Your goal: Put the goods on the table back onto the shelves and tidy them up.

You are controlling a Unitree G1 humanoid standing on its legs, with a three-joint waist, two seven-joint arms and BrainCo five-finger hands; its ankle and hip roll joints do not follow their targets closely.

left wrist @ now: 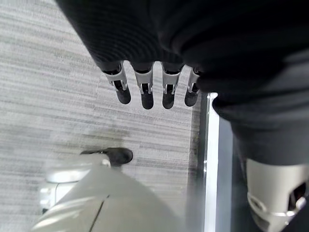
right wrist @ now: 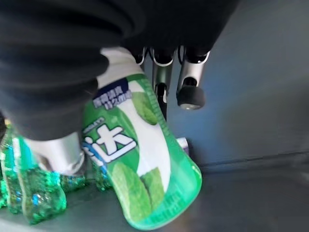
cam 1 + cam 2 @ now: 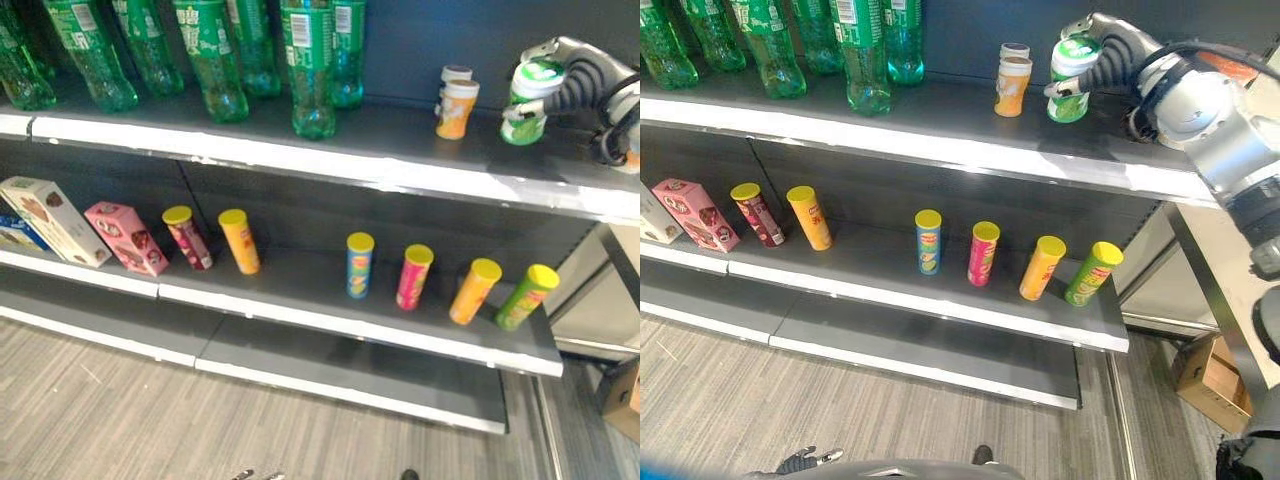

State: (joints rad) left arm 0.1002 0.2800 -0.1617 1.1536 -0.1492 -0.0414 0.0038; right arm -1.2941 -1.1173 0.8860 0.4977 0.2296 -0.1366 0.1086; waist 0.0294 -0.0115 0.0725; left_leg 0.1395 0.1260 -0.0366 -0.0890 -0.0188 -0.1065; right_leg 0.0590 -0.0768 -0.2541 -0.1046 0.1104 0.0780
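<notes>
While the upper shelf (image 3: 940, 135) carries its row of green bottles (image 3: 868, 55) at one end and two small orange tubs (image 3: 1012, 85) toward the other, my right hand (image 3: 1102, 62) is curled round a green-and-white canister (image 3: 1072, 80), holding it over the shelf just beside those tubs. The canister is upright, so the job now, as I judge it, is to keep it upright, set the base flat, and only then relax the fingers. It should stand close to the orange tubs without knocking them. Below, the middle shelf (image 3: 940, 300) holds a line of yellow-lidded tubes (image 3: 982, 252), all of them upright. My left hand (image 1: 145, 92) hangs by the floor, fingers straight and empty.
</notes>
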